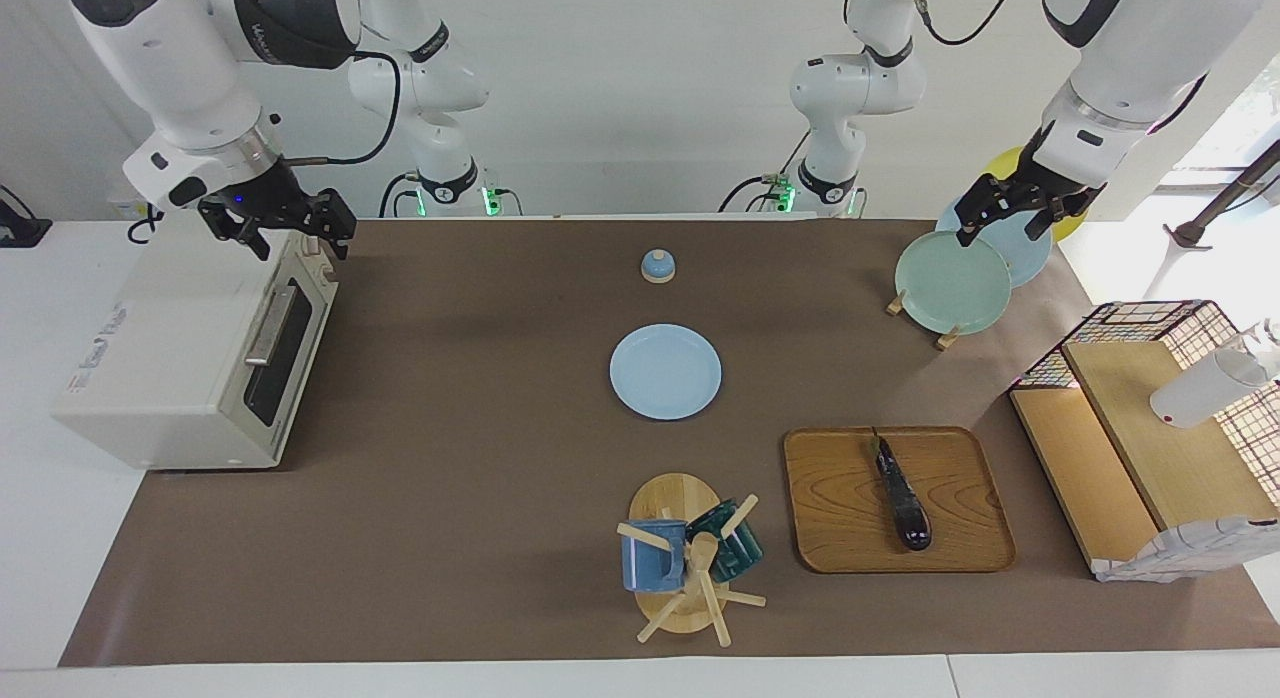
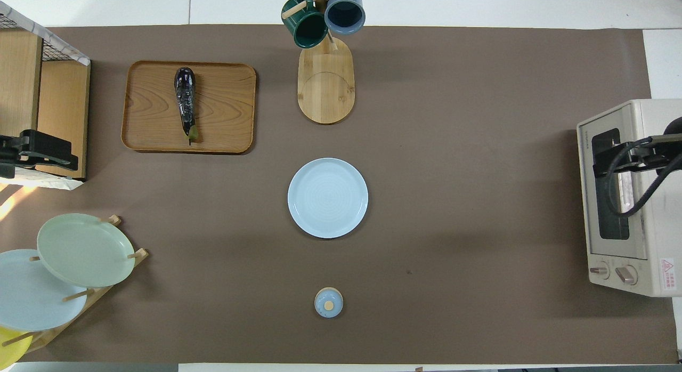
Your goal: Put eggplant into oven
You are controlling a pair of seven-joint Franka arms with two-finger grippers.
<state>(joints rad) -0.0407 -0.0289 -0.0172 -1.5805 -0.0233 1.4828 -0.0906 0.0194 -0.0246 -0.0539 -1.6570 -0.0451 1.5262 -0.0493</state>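
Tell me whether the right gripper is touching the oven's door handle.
Apart. In the facing view the right gripper hangs over the oven's top front edge, nearer the robots than the handle, with bare door showing between them.

A white wall (image 1: 640, 98) stands at the table (image 1: 480, 538), which is covered brown; daylight enters a window (image 1: 1235, 118).

- A robot lab with a staged kitchen set.
- Two white arms stand bolted at one table edge, cables trailing to their bases.
- Brown paper (image 1: 480, 398) covers the white table (image 1: 60, 538).
- Oven (image 1: 190, 368), plate rack (image 2: 80, 297) and mug tree (image 2: 325, 79) serve as props.
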